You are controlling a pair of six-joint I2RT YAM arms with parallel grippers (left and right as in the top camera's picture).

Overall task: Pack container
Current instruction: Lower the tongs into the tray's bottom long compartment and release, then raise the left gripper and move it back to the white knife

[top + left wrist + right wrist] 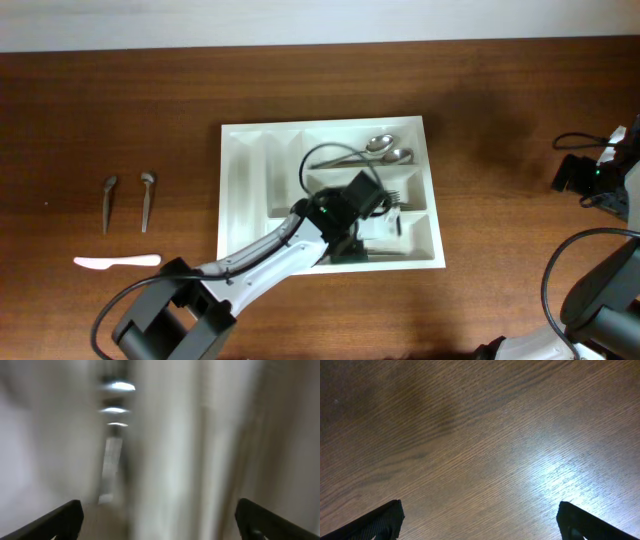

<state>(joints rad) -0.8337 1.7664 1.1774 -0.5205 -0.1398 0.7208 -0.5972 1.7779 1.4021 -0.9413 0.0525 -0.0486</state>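
Note:
The white cutlery tray (pixel 245 180) lies in the middle of the table. Two metal spoons (pixel 385 150) lie in its top wide compartment, and forks (pixel 400 197) show in the middle one. My left gripper (pixel 352 240) reaches low over the tray's lower right compartments; its wrist view is blurred white, with fingers (pixel 160 520) wide apart and nothing between them. My right gripper (pixel 480 520) is open over bare wood; its arm is at the right edge in the overhead view (pixel 600 175).
Two small metal spoons (pixel 110 200) (pixel 147 198) and a white plastic knife (pixel 117 262) lie on the wood at the left of the tray. Black cables run over the tray and at the right edge.

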